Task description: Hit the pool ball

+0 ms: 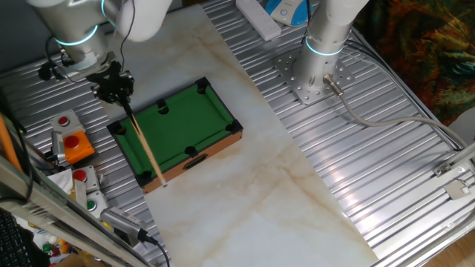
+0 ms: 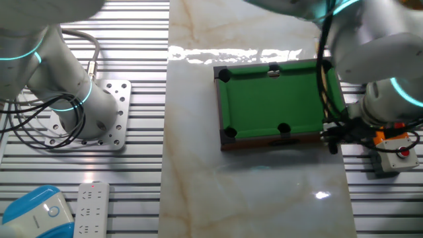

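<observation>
A miniature green pool table [image 1: 182, 122] with a wooden rim and black pocket holes sits on the marble board; it also shows in the other fixed view [image 2: 274, 99]. My gripper [image 1: 119, 95] is over the table's left corner, shut on a thin wooden cue stick [image 1: 145, 148]. The cue slants down along the table's short left end to its front corner. In the other fixed view my gripper [image 2: 332, 137] is at the table's near right corner. No small blue pool ball shows on the felt in either view.
An orange button box [image 1: 74, 146] and a switch box [image 1: 85, 189] stand left of the table. A second arm's base [image 1: 315, 70] is bolted at the back right, with its cable trailing off. A power strip lies on the ribbed metal surface.
</observation>
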Robot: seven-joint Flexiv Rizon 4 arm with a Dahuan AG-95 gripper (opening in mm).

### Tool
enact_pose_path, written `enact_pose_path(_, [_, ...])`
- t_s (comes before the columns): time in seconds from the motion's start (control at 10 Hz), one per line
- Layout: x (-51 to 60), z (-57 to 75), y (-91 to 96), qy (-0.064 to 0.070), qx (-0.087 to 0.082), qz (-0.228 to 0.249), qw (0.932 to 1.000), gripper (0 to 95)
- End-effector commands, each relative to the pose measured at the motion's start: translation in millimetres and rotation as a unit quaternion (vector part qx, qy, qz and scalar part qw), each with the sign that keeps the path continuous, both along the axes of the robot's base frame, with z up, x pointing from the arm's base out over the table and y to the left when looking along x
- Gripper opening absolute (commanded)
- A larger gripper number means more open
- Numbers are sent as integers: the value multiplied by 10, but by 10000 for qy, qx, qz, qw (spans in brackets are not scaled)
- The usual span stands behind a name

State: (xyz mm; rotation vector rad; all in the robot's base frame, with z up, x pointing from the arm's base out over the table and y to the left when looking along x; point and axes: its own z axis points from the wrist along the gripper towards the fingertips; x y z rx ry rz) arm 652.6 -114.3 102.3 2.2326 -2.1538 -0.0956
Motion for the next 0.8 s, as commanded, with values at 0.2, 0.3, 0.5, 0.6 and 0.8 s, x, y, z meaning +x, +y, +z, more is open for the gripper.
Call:
enact_pose_path(0.2, [-63,-79,35,-37,-72,390,9992,0])
enact_pose_path(0.3, [-80,-91,44,-51,-85,383,9992,0])
enact_pose_path(0.5, [-82,-105,78,-79,-103,404,9991,0])
enact_pose_path(0.6, [-82,-107,84,-73,-72,447,9989,0])
enact_pose_path(0.8, [-82,-107,86,-54,-89,506,9987,380])
